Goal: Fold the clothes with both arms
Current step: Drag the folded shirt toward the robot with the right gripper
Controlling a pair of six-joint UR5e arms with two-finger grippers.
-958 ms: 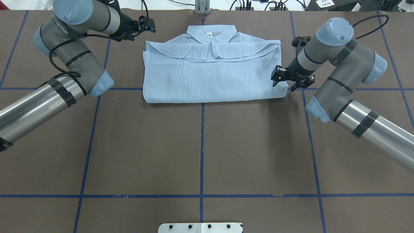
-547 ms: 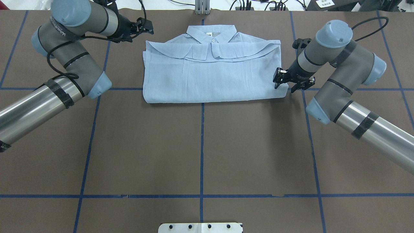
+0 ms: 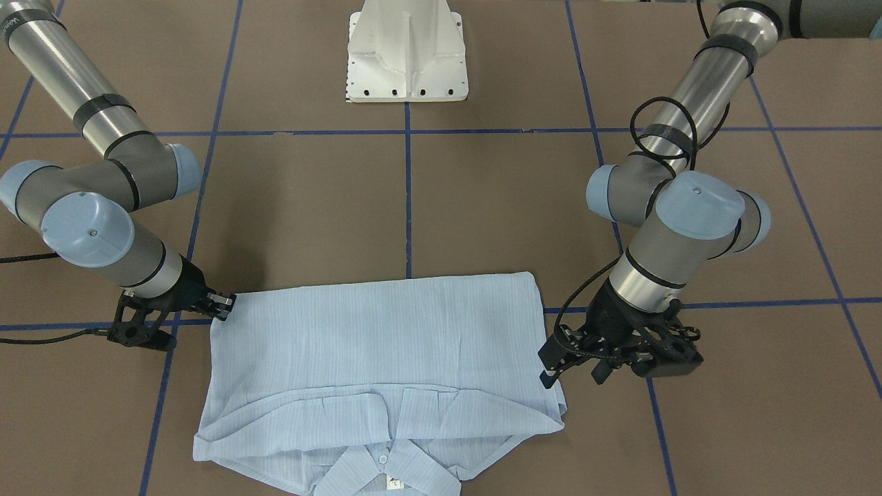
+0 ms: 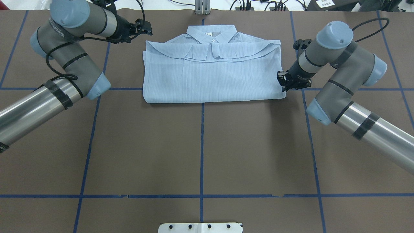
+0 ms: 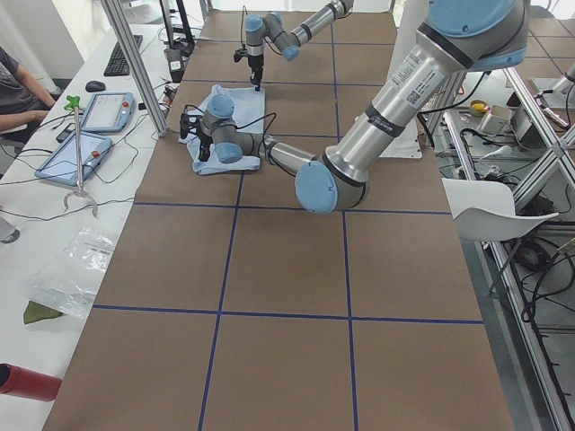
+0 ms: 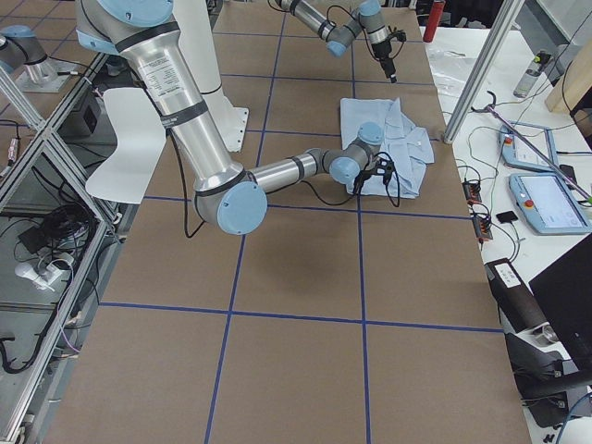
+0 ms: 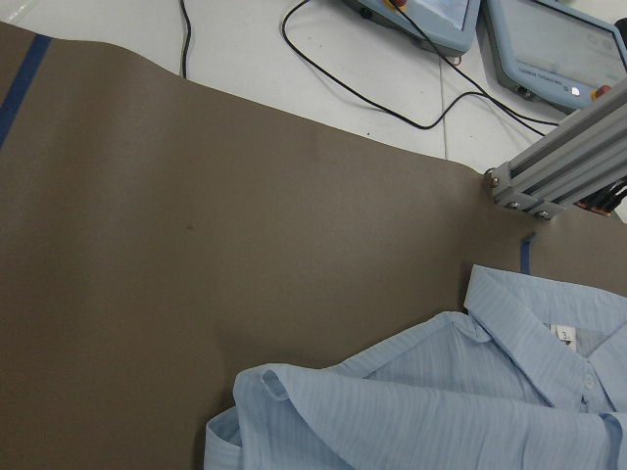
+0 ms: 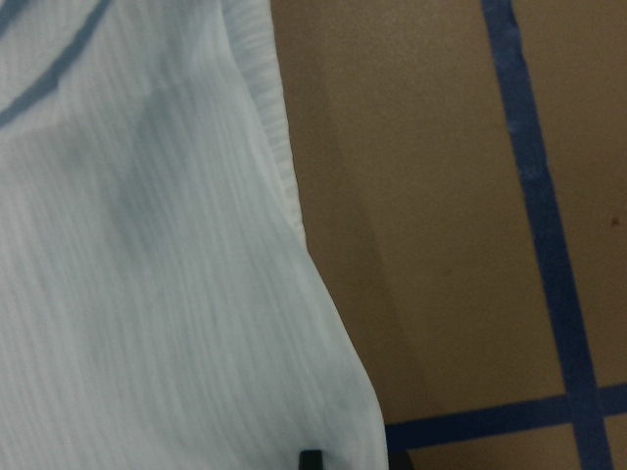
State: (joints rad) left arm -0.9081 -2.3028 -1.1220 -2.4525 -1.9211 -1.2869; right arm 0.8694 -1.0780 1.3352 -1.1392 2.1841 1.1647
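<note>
The light blue shirt (image 4: pixel 210 77) lies folded into a flat rectangle at the far middle of the table, collar toward the far edge (image 3: pixel 372 344). My right gripper (image 4: pixel 285 84) is down at the shirt's near right corner (image 3: pixel 224 302). Its fingers look closed there, and in the right wrist view a dark fingertip (image 8: pixel 311 458) rests on the cloth (image 8: pixel 147 294) by its edge. My left gripper (image 4: pixel 147 28) hovers open just off the shirt's far left corner (image 3: pixel 575 372), holding nothing. The left wrist view shows the collar and that corner (image 7: pixel 441 411).
Blue tape lines cross the brown table cover (image 4: pixel 200 149). The white pedestal base (image 3: pixel 406 62) stands at the robot's edge. An aluminium post (image 4: pixel 202 8), cables and tablets (image 7: pixel 549 49) sit past the far edge. A person sits at the side desk (image 5: pixel 18 81).
My right gripper turned, narrowed and settled lower onto the shirt's near right corner. My left gripper drifted slightly down and left, away from the shirt. The shirt has not moved.
</note>
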